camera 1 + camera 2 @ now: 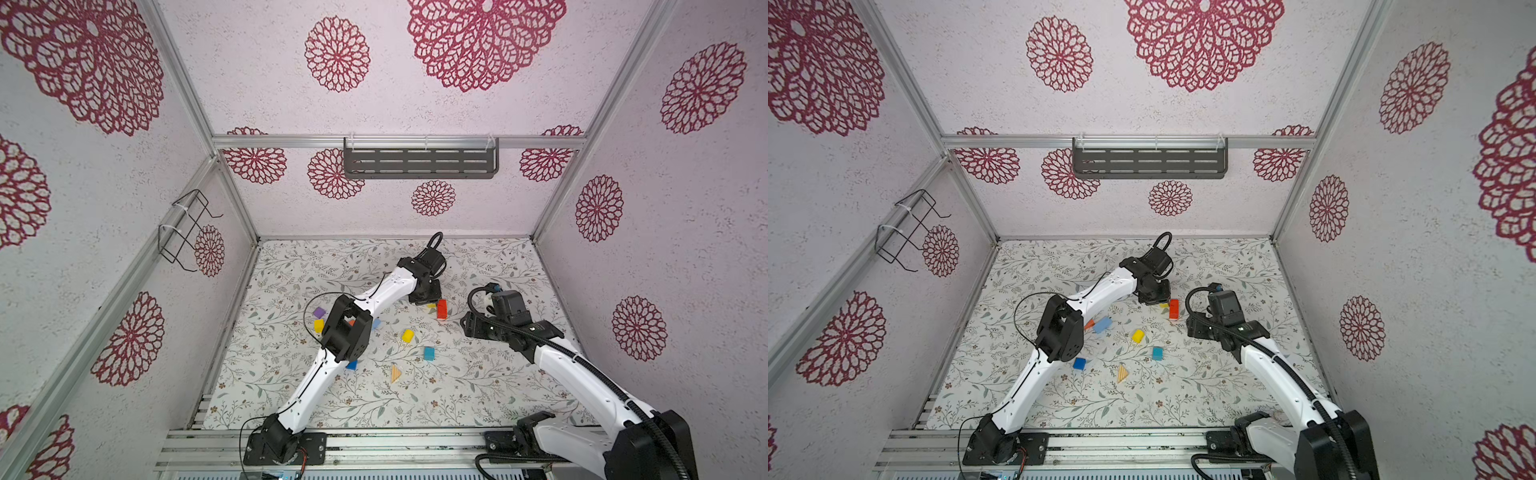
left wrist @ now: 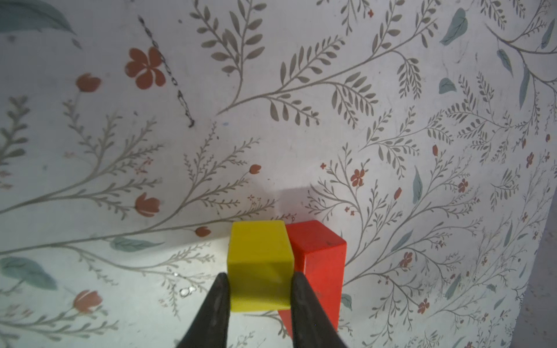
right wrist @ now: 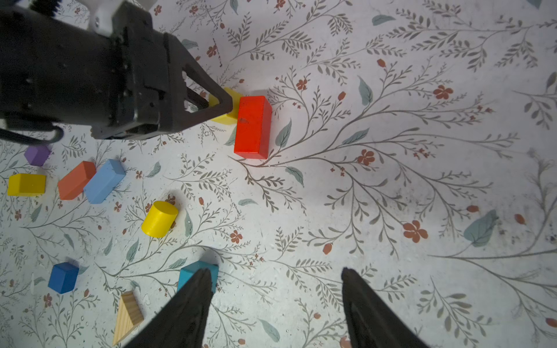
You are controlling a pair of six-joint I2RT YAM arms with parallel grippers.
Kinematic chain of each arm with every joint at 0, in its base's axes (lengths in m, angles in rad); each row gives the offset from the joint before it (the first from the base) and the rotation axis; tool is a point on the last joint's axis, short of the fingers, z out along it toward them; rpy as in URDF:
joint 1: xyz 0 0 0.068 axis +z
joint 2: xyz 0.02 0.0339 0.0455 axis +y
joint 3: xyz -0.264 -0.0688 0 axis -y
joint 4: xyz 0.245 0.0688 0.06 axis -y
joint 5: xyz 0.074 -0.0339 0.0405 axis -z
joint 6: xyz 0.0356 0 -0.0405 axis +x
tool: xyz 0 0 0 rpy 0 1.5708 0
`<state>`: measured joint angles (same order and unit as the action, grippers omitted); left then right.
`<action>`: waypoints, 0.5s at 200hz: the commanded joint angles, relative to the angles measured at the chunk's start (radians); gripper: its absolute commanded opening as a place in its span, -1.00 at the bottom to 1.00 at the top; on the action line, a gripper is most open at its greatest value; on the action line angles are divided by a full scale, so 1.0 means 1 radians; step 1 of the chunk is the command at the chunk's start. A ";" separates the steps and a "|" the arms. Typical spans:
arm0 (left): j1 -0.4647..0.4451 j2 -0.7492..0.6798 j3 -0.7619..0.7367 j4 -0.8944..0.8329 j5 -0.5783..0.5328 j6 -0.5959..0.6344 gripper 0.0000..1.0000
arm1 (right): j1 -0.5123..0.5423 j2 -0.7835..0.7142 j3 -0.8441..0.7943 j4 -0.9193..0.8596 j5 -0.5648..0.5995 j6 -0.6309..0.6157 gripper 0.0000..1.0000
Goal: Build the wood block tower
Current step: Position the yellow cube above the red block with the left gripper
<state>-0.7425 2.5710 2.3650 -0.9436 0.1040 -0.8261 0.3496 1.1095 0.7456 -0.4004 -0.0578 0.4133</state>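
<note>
1. Both top views look steeply down from high above the front edge, far off. They take in the whole tabletop (image 1: 478, 395) and the back wall (image 1: 374, 216), and show nearly the same scene.
2. The left wrist view looks along the left gripper (image 2: 259, 275), very close to the tabletop, at a yellow block (image 2: 259, 250) beside a red block (image 2: 322, 259).
3. The right wrist view looks down from higher, past the right gripper (image 3: 275, 270). It shares those two blocks with the left wrist view.

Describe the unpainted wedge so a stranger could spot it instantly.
Start at the floral mat and look at the blocks nearest the metal rail. Between a dark blue cube and a teal cube lies the wedge: the only triangular, bare-wood block.
</note>
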 commanded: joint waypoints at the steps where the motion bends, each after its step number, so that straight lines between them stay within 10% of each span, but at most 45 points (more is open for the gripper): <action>1: -0.015 0.013 0.019 0.010 0.002 -0.019 -0.27 | -0.007 -0.002 0.005 0.015 -0.005 0.015 0.43; 73: -0.011 -0.035 0.023 -0.001 -0.027 -0.002 0.24 | -0.006 0.004 0.016 0.009 -0.006 0.023 0.42; 100: 0.003 -0.088 -0.004 -0.019 -0.055 0.016 0.23 | -0.007 0.011 0.018 0.018 -0.022 0.039 0.11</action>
<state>-0.7444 2.5675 2.3650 -0.9497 0.0868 -0.8238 0.3496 1.1149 0.7456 -0.4007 -0.0593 0.4278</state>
